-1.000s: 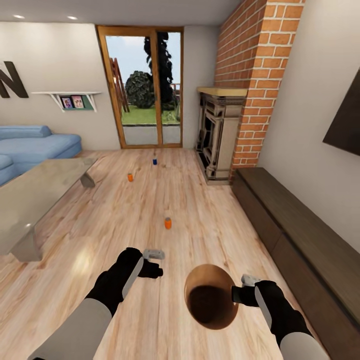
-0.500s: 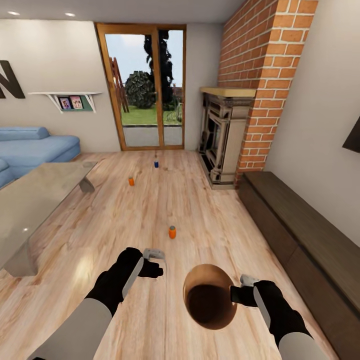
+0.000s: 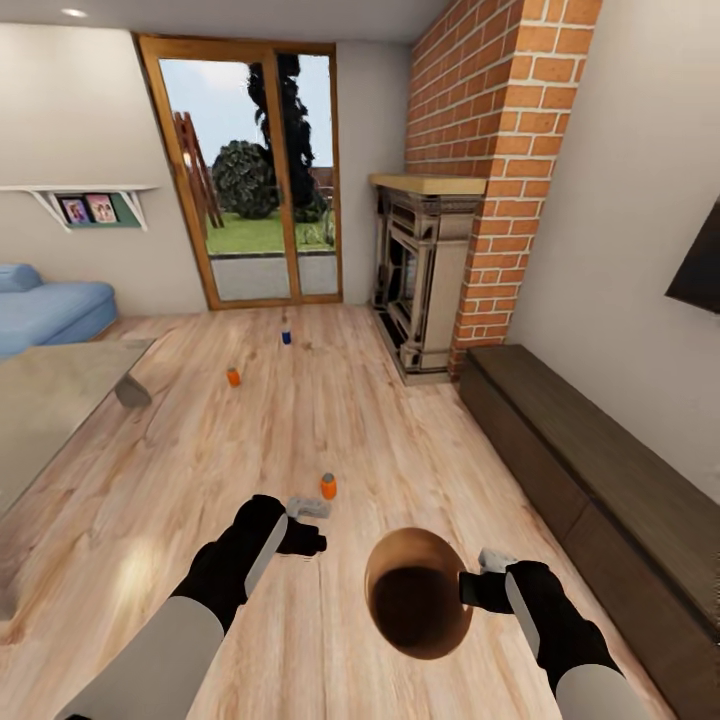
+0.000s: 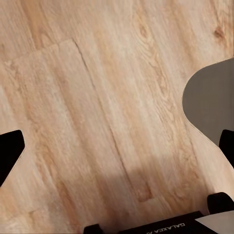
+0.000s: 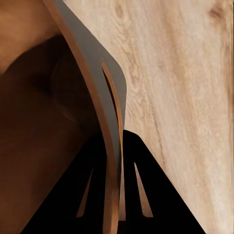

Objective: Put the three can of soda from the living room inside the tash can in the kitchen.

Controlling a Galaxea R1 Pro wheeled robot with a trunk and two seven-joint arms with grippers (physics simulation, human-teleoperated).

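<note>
On the floor (image 3: 400,440): three cans stand upright, well apart, on light wood planks
Nearest can: orange can (image 3: 328,486), just beyond the left pincer in the head view
Middle can: second orange can (image 3: 233,377), farther off toward the table (image 3: 50,400)
Far can: blue can (image 3: 286,337), near the glass doors (image 3: 250,170)
Bin: copper-brown bin (image 3: 418,592) held above the floor at the right arm, dark inside tilted toward the head camera
Right pincer (image 3: 472,585): clamped on the bin's rim; in the right wrist view one finger (image 5: 146,195) lies outside the wall, the other inside
Left pincer (image 3: 308,508): empty, over bare planks; fingertips (image 4: 9,151) apart in the left wrist view
Room: brick chimney (image 3: 500,150) with fireplace (image 3: 420,270), dark low cabinet (image 3: 600,480) along the right wall, blue sofa (image 3: 50,305) at left
</note>
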